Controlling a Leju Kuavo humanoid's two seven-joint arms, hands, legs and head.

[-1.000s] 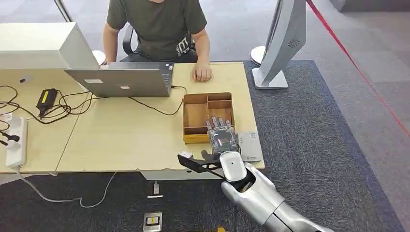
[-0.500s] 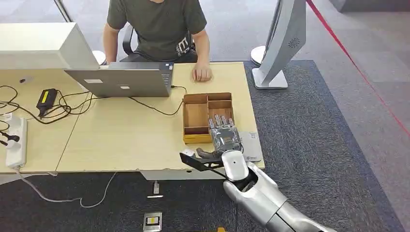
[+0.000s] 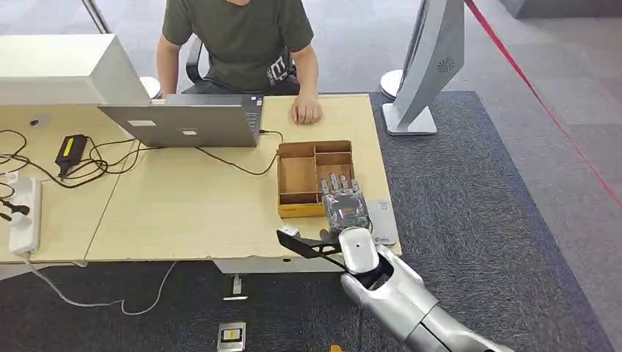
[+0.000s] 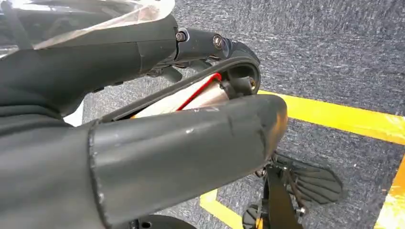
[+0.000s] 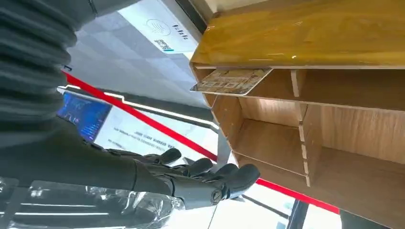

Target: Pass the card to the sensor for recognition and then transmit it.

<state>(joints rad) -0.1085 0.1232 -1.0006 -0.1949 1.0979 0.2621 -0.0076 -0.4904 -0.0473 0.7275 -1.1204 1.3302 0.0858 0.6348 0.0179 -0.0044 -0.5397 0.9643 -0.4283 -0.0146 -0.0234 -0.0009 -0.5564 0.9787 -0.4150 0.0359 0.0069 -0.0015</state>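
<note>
Desk-edge wooden tray (image 3: 296, 176) (divided) holds a card (image 5: 231, 80).

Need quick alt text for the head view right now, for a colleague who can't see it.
The robot's right hand, fingers spread, hovers over the near right corner of a wooden divided tray on a desk. A seated person faces it, beside an open laptop.

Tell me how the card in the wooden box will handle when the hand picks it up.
The card looks thin and flat, so probably light and stiff. It leans against the wooden box's wall, leaving an edge to pinch. Its printed face seems smooth, so it may slip from the right hand.
</note>
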